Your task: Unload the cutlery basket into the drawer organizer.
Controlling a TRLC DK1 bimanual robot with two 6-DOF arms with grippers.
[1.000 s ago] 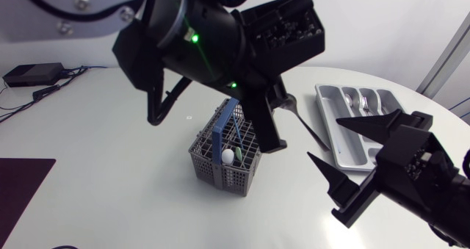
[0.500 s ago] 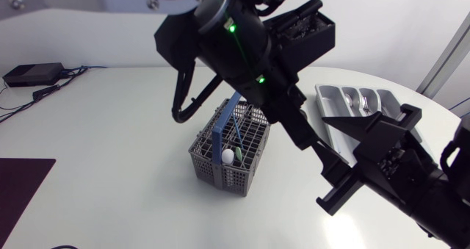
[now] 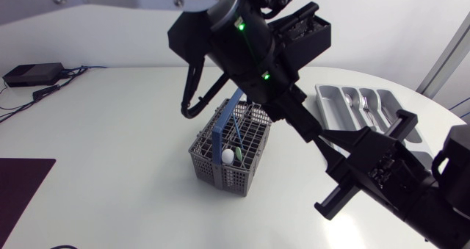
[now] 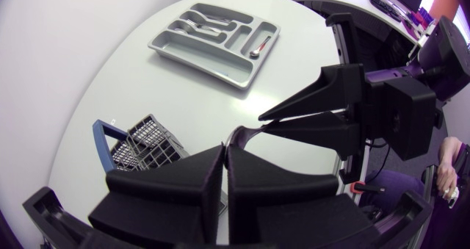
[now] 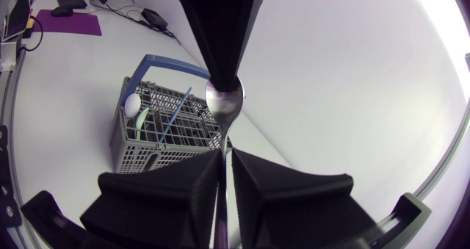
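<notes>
Left tool [image 4: 224, 150] pinches silver metal spoon [image 5: 225, 102] by bowl; right tool [image 5: 225, 159] pressed onto handle. Confirm right grip firm before left lets go.

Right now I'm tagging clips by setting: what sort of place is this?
Likely a robotics lab bench, not a kitchen: two robot arms reach over a white table holding a cutlery basket and drawer organizer.

White table [image 3: 110, 131]; cutlery basket [image 3: 220, 168]; drawer organizer [image 3: 327, 109]
</notes>
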